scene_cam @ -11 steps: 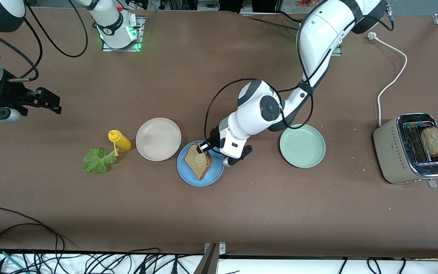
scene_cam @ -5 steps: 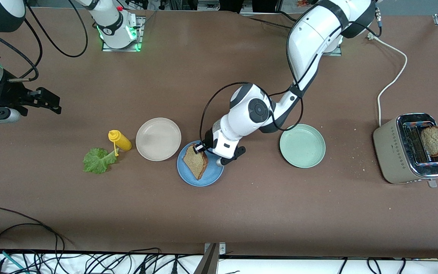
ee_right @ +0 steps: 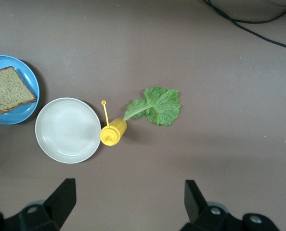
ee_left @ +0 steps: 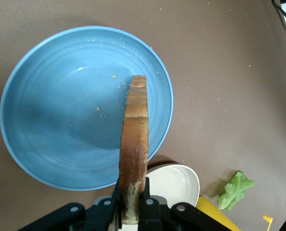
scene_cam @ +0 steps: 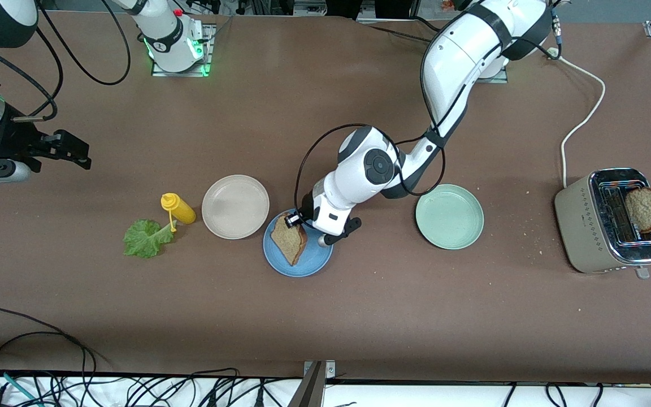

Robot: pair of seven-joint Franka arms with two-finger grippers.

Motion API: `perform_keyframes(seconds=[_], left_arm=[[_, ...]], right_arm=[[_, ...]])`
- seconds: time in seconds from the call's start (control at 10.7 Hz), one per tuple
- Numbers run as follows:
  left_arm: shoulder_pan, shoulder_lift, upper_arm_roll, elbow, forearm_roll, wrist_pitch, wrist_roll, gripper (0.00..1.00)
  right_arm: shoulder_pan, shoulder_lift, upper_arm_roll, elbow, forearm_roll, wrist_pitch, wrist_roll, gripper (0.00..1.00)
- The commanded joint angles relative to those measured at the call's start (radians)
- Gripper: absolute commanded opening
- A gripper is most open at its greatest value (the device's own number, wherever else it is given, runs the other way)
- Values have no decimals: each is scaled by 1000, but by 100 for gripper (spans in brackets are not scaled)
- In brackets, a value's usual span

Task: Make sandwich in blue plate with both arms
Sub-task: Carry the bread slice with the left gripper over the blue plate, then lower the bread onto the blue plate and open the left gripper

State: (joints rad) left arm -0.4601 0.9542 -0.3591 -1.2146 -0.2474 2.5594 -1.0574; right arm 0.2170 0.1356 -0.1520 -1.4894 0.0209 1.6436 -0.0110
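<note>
Over the blue plate (ee_left: 46, 120), left gripper (ee_left: 132, 211) clamps bread slice (ee_left: 134, 144) on edge, right gripper (ee_right: 128, 202) apart.

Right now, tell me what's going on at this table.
The left gripper is shut on a bread slice, holding it by its crust over the blue plate. The right gripper waits open at the right arm's end of the table. The lettuce leaf lies untouched on the table beside a yellow bottle, and a second bread slice sits on the toaster.
</note>
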Motion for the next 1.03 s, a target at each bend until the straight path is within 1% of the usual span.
perform_keyframes(seconds=[0.0, 0.09, 0.37, 0.47, 0.93], left_arm=[[-17, 15, 15, 32, -15, 1, 5, 94], [-15, 11, 17, 26, -13, 1, 4, 100], [-19, 8, 45, -3, 0, -37, 1, 100], [-19, 9, 45, -5, 29, -95, 1, 100], [-19, 15, 45, -45, 50, -171, 1, 100]], right_arm=[[-4, -4, 0, 9, 16, -7, -9, 100], [-4, -4, 0, 9, 14, -7, -9, 100], [-4, -4, 0, 9, 14, -7, -9, 100], [-4, -4, 0, 9, 14, -7, -9, 100], [-4, -4, 0, 9, 16, -7, -9, 100]])
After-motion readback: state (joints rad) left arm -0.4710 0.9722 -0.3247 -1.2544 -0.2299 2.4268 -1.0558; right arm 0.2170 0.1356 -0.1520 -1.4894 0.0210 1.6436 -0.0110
